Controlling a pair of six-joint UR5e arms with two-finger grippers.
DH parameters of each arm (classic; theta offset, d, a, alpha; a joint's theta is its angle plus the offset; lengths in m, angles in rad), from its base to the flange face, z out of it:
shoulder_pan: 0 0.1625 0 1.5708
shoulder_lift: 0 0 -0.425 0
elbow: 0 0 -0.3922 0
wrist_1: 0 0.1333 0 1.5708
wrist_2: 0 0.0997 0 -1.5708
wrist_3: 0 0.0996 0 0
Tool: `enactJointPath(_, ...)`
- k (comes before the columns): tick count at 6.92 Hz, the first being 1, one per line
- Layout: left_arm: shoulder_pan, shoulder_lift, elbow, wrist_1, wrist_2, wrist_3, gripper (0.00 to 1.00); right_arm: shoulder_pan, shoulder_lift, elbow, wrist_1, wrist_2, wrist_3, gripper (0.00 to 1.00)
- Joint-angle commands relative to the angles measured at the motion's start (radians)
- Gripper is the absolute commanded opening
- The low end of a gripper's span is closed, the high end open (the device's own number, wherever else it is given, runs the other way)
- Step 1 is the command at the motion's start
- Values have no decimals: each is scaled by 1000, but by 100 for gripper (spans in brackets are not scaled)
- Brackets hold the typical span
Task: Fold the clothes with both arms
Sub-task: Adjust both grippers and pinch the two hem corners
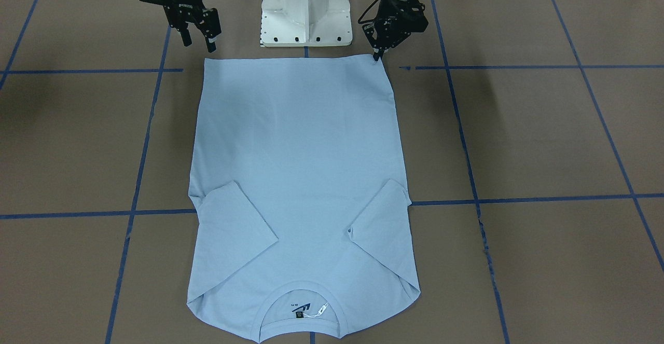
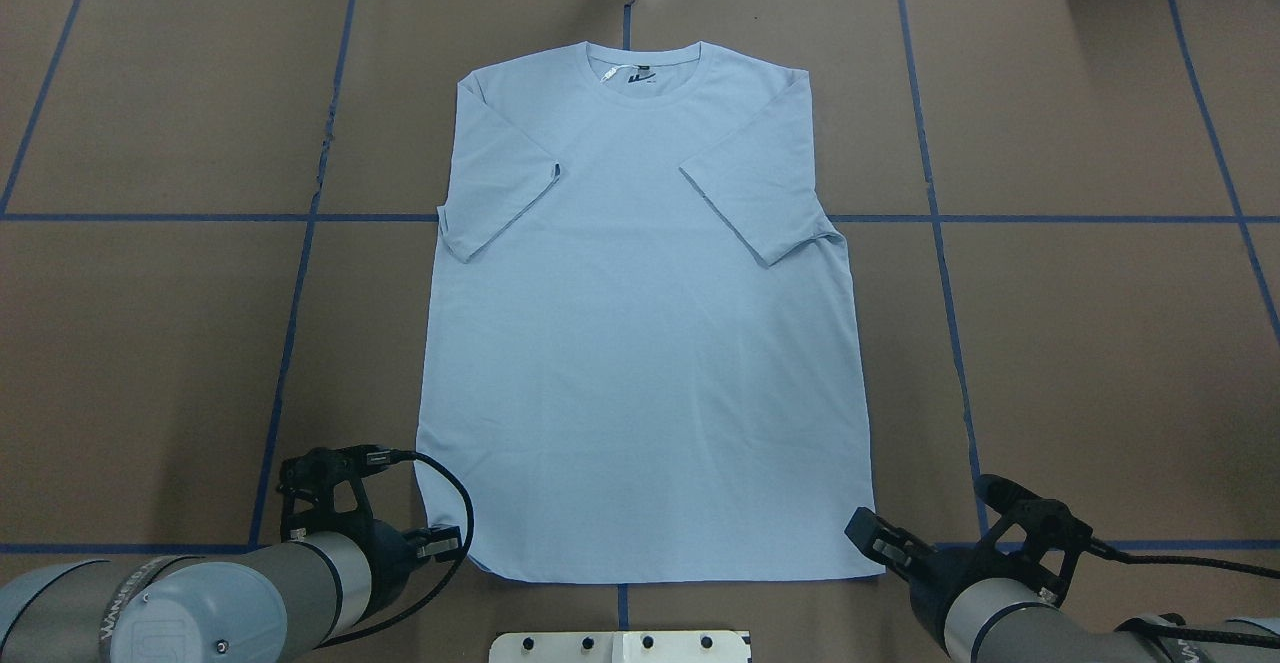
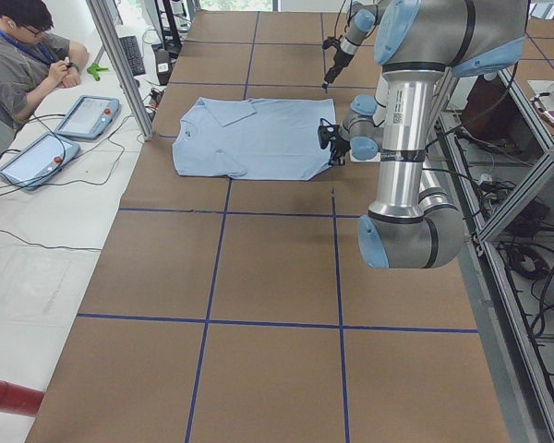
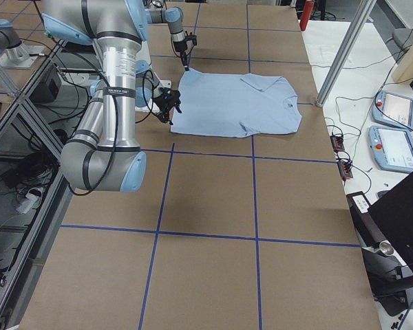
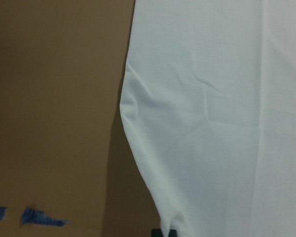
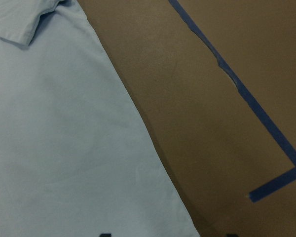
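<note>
The light blue T-shirt [image 1: 301, 178] lies flat on the brown table, with both sleeves folded in over the body, the collar [image 2: 645, 68] at the far side and the hem toward the robot. My left gripper [image 1: 377, 56] is down at the hem's left corner, its fingers closed to a point on the cloth edge. In the left wrist view the shirt [image 5: 212, 123] runs down to the dark fingertips [image 5: 165, 232]. My right gripper [image 1: 198, 42] hangs open just off the other hem corner, holding nothing. The right wrist view shows the shirt's side edge [image 6: 138, 128].
The white pedestal base [image 1: 306, 17] stands just behind the hem, between the arms. Blue tape lines [image 2: 300, 243] cross the brown table. At the far end a person [image 3: 18, 55] sits by two tablets [image 3: 88, 115]. A red cylinder [image 3: 5, 397] lies on the side bench.
</note>
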Motion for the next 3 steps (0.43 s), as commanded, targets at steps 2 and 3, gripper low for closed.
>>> enactJointPath(2, 3, -3, -5, 0, 52, -2, 0, -68, 9, -63, -1, -62, 117, 76)
enactJointPath(3, 5, -4, -8, 0, 68, -2, 0, -69, 12, -88, -1, -69, 117, 71)
